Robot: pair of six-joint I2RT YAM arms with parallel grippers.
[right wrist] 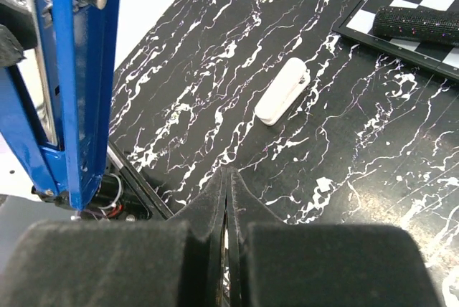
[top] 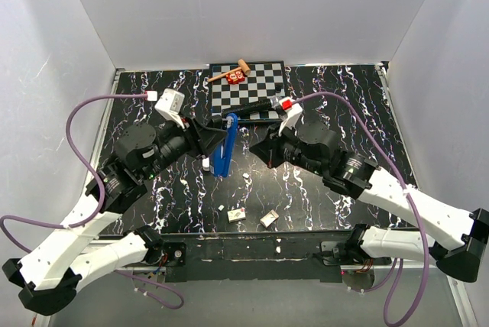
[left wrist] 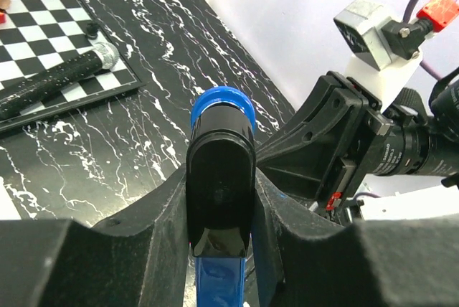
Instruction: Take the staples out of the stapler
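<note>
Blue stapler (top: 223,160), hinged open, sits clamped in our left gripper (top: 219,137), seemingly steadied for our right gripper (top: 255,147), pinched closed, apparently empty.

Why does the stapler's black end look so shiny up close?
Left wrist view: light glares off the stapler on its glossy black end, and the left fingers blur. Right wrist view: the right fingers blur too. Top view: sharp, evenly lit.

Black-and-white checkerboard mat (top: 256,84) at far edge; black glittery microphone (left wrist: 54,81) lying on it; white tube-shaped marker (right wrist: 282,92) on black marbled tabletop (top: 321,189).
</note>
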